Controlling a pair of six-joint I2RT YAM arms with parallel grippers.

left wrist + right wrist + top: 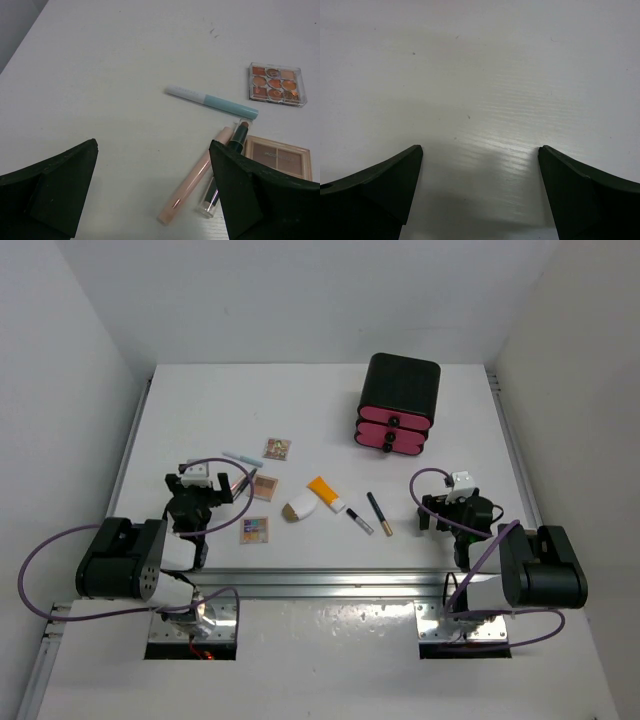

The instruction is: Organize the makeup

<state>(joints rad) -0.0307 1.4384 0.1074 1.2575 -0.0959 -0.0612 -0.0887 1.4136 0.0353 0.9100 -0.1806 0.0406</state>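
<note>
Three square palettes lie on the surface: a far multicolour palette (277, 449), a tan palette (265, 486) and a near multicolour palette (254, 529). There are five slim sticks in all: one pale blue stick (240, 458), one peach stick (192, 179), one dark stick (239, 136), and, to the right, one silver-tipped black stick (359, 521) and one gold-tipped black stick (379, 513). There is one orange tube (325, 493), one tan-and-white piece (299, 508), and one black box (400, 380) with two pink drawers (375, 418).
</note>
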